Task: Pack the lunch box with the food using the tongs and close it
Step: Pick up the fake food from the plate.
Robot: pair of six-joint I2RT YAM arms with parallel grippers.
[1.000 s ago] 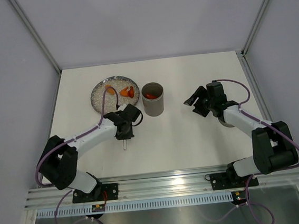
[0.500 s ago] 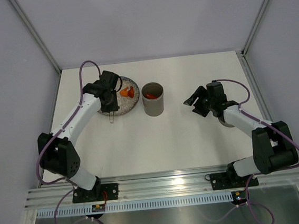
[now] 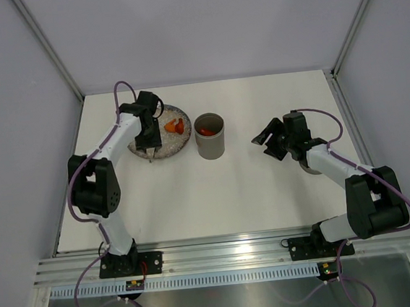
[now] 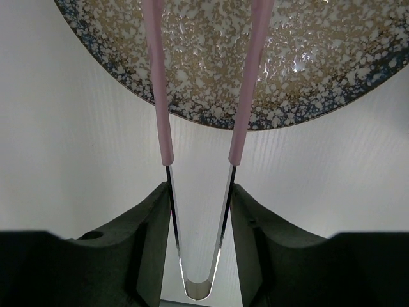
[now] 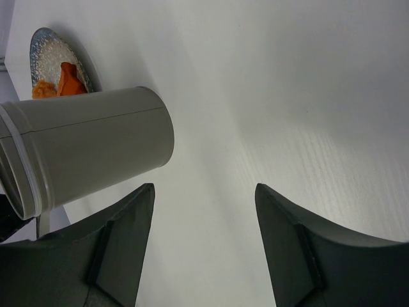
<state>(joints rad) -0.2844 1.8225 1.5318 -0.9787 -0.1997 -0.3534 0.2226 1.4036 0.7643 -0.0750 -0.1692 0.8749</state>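
Observation:
The grey lunch box stands upright in the middle of the table, with red food inside. Left of it sits the speckled plate with orange food. My left gripper hovers over the plate's left part, shut on the pink tongs. Its fingers press on both thin arms near the joined end, and the arms spread apart over the plate. My right gripper stands open and empty to the right of the lunch box.
White walls close in the table on three sides. In the right wrist view the plate's edge with orange food shows behind the lunch box. The arm bases and a metal rail line the near edge.
My left arm has swung from the table in front of the plate to above the plate's left part. The tongs' arms have spread. The right arm has not moved.

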